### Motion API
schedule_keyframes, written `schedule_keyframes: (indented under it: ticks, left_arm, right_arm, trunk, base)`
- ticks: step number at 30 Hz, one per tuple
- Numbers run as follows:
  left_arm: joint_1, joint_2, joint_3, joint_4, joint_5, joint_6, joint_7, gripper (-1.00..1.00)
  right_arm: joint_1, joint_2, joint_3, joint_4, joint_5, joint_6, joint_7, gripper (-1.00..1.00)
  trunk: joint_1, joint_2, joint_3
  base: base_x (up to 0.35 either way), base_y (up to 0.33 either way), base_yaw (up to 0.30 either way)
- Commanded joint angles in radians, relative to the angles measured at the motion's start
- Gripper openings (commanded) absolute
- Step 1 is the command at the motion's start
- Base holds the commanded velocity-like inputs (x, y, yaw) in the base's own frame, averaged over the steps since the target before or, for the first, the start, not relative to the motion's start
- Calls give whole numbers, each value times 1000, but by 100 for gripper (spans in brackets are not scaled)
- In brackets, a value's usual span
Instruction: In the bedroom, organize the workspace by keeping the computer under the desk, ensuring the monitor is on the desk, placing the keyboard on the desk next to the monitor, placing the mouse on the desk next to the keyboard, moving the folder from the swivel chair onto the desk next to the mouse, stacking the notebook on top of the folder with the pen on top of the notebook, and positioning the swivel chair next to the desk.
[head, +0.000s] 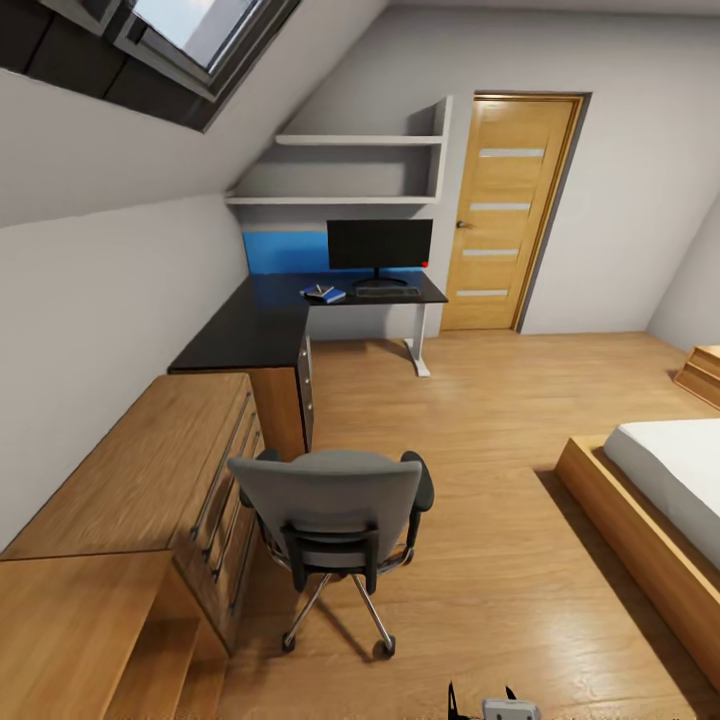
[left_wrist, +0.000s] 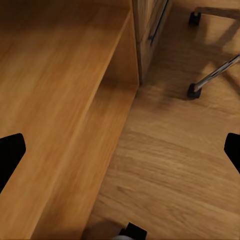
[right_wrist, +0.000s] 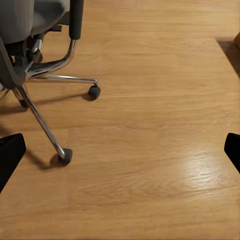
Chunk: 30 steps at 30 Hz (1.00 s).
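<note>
The swivel chair (head: 335, 530) stood out on the plank floor (head: 480, 560), its back to the robot, well short of the desk (head: 270, 325) and just off the front of the low wooden cabinets (head: 130, 480) that ran along the left wall. At the far end, the monitor (head: 379, 247) sat on the desk's right wing against the blue back panel (head: 285, 252), the keyboard (head: 385, 292) lay at the foot of its stand, and the blue folder (head: 323, 294) rested just left of that, near the front edge, with something small and pale on top that I couldn't make out. Open floor stretched between the chair and the bed frame (head: 640, 530) on the right, and on toward the door (head: 508, 215). The left gripper (left_wrist: 120, 155) hung over the cabinet's edge, fingers spread wide, nothing between them. The right gripper (right_wrist: 120, 155) hovered over bare planks beside the chair's casters, likewise wide apart and holding nothing.
</note>
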Motion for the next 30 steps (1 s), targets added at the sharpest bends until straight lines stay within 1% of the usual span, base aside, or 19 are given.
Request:
schedule_keyframes:
  ticks: [1, 8, 14, 20, 30]
  left_arm:
    - [-1, 0, -8, 0, 0, -1, 10, 100]
    - [-1, 0, -8, 0, 0, -1, 10, 100]
    - [-1, 0, -8, 0, 0, -1, 10, 100]
    - [-1, 0, -8, 0, 0, -1, 10, 100]
    - [-1, 0, -8, 0, 0, -1, 10, 100]
  right_arm:
    - [-1, 1, 8, 2, 1, -1, -9, 100]
    - [0, 1, 8, 2, 2, -1, -9, 100]
    - [-1, 1, 9, 2, 3, -1, -9, 100]
    - [-1, 2, 10, 1, 3, -1, -9, 100]
    - [-1, 2, 11, 2, 3, -1, -9, 100]
  trunk:
    - [4, -8, -6]
    - [31, -57, -38]
    - [54, -99, -60]
    - [77, -141, -79]
    - [115, -211, -110]
  base:
    - [0, 0, 0]
    - [0, 0, 0]
    - [0, 0, 3]
    - [0, 0, 147]
    - [0, 0, 47]
